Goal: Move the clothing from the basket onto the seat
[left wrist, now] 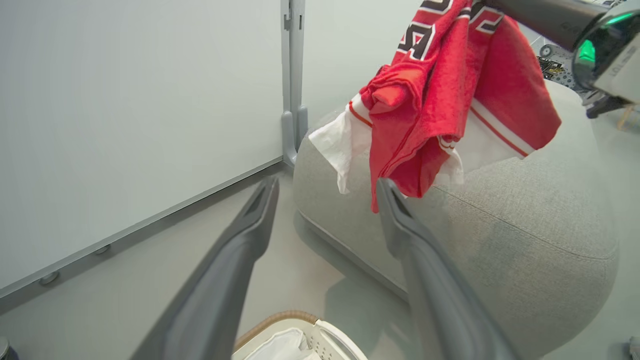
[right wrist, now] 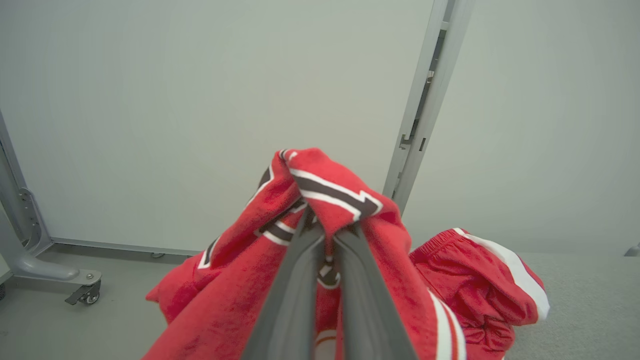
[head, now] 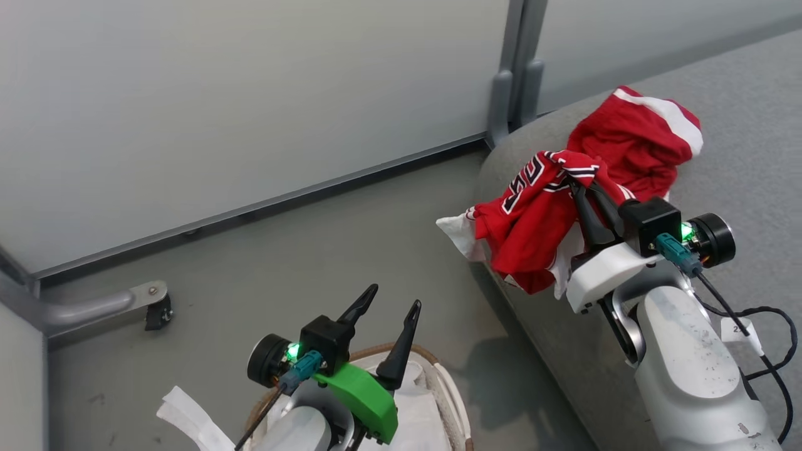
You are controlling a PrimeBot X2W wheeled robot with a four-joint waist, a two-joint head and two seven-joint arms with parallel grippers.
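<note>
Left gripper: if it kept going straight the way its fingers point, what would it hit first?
The left gripper would probably meet the rounded end of the seat, just under the dangling jersey; its hem might brush a finger first. Depth is unclear.

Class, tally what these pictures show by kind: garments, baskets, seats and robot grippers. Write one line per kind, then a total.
Garments: 2 (jersey, shorts)
Baskets: 1 (basket)
Seats: 1 (seat)
Grippers: 2 (left gripper, right gripper)
Total: 6
</note>
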